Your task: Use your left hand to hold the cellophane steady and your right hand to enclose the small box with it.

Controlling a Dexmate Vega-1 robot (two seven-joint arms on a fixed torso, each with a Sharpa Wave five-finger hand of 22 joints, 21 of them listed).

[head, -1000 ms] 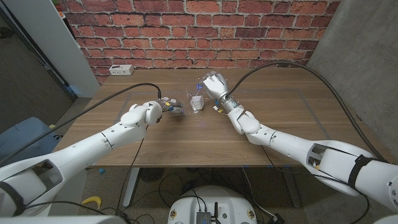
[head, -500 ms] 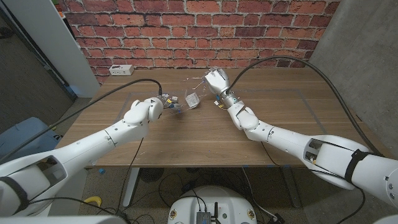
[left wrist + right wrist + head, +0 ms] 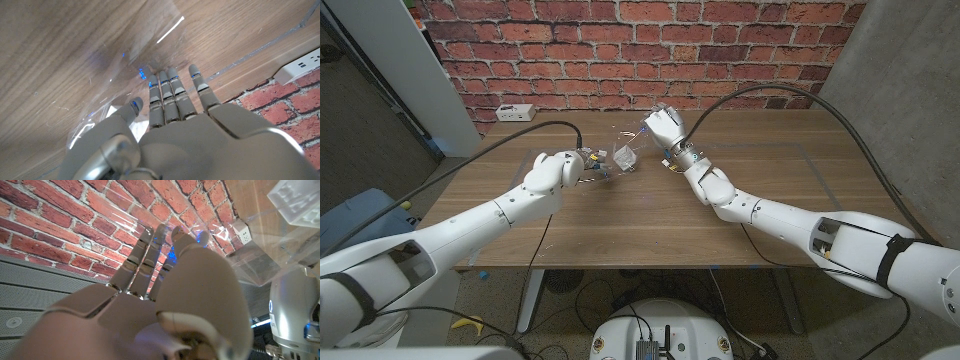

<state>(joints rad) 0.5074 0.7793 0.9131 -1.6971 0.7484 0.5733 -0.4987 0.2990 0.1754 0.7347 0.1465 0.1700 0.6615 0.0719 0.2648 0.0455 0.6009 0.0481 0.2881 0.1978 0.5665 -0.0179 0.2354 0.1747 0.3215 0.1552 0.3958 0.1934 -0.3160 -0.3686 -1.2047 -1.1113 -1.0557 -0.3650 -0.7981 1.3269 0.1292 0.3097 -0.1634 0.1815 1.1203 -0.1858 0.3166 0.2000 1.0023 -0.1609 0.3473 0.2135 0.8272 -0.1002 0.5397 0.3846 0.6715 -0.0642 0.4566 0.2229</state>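
Since a second ago the right hand (image 3: 661, 128) has lifted and swung toward the bench's far edge, dragging the clear crinkled cellophane sheet (image 3: 620, 152) up with it; the left hand (image 3: 554, 171) has crept in closer. Right fingers look closed on the sheet's upper edge, fingers bunched in the right wrist view. Left fingers (image 3: 170, 95) lie close together, extended, pressing the film down on the wooden bench (image 3: 770, 200); whether they pinch it, cannot tell. The small white box (image 3: 624, 158) sits in the raised film, mid-bench toward the far edge, between both hands. My read: wrap roughly half done, film up on one side, not yet folded over or closed.
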